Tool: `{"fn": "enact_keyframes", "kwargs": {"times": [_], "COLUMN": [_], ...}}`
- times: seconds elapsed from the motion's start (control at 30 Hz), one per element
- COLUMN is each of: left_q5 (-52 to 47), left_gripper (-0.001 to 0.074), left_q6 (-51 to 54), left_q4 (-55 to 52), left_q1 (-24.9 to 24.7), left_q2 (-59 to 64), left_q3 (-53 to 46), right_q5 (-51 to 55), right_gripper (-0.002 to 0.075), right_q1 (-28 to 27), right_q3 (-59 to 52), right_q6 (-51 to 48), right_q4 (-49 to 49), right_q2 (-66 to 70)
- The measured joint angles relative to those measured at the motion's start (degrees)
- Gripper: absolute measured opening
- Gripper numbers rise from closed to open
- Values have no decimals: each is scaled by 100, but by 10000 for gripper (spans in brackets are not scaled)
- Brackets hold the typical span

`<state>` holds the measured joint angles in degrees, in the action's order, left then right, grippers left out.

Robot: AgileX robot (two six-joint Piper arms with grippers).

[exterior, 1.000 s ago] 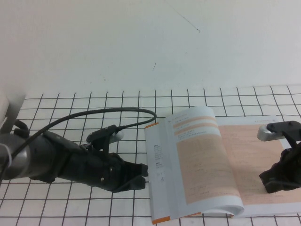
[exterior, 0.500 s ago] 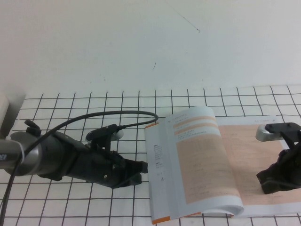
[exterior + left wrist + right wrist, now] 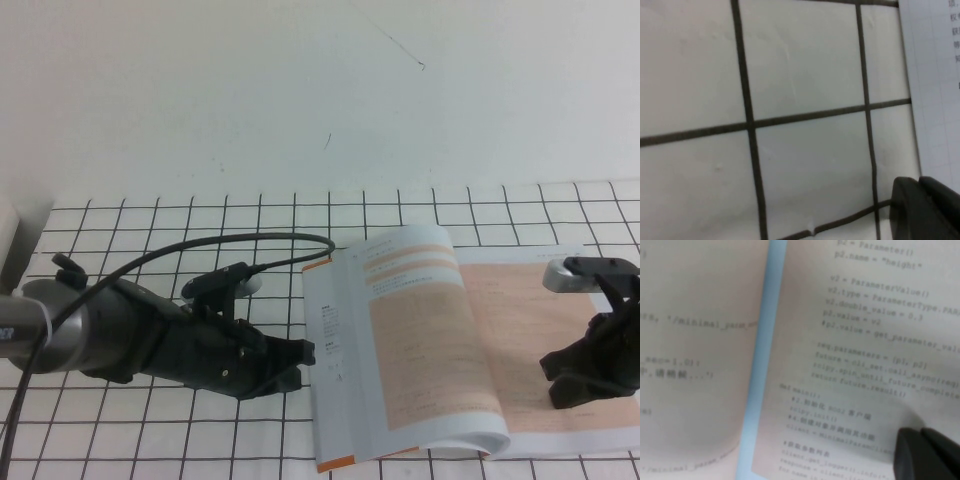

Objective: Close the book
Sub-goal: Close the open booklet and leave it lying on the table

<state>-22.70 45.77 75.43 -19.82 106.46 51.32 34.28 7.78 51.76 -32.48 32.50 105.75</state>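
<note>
The open book (image 3: 430, 340) lies on the gridded table at the right, its left-hand pages bulging up and its pale cover page spread to the left. My left gripper (image 3: 300, 362) lies low over the table, shut and empty, its tips right at the book's left edge (image 3: 935, 75). In the left wrist view the left gripper (image 3: 922, 210) shows two dark fingers pressed together. My right gripper (image 3: 562, 378) is shut and sits on the right-hand page. In the right wrist view the right gripper (image 3: 926, 452) rests against the printed page (image 3: 850, 340).
A black cable (image 3: 230, 240) loops from the left arm over the table behind it. The white wall (image 3: 300, 90) rises behind the grid. The book's right edge reaches the edge of the high view.
The book's left cover and bulging pages have slid slightly left toward the left gripper. The right gripper has edged left on the right page. The left arm has hardly moved.
</note>
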Motion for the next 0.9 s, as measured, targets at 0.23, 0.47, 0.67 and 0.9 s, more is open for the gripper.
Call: {"fn": "enact_keyframes", "kwargs": {"times": [0.23,0.47,0.67,0.9], "left_q5": [-61,-87,-166,-191], "left_gripper": [-3,-3,-3,-3], "left_q6": [-366,-2395,-3502,-3908], "left_q4": [-339,-2452,-3640,-3752], "left_q1": [-210,-460,-460,-460], "left_q2": [21,72,72,163], "left_q3": [272,752,959,1023], "right_q5": [0,0,0,0], "right_gripper": [-3,-3,-3,-3], "right_q1": [0,0,0,0], "right_q3": [13,17,17,17], "right_q6": [0,-12,-24,-24], "right_q4": [48,84,94,94], "right_q2": [13,26,26,26]}}
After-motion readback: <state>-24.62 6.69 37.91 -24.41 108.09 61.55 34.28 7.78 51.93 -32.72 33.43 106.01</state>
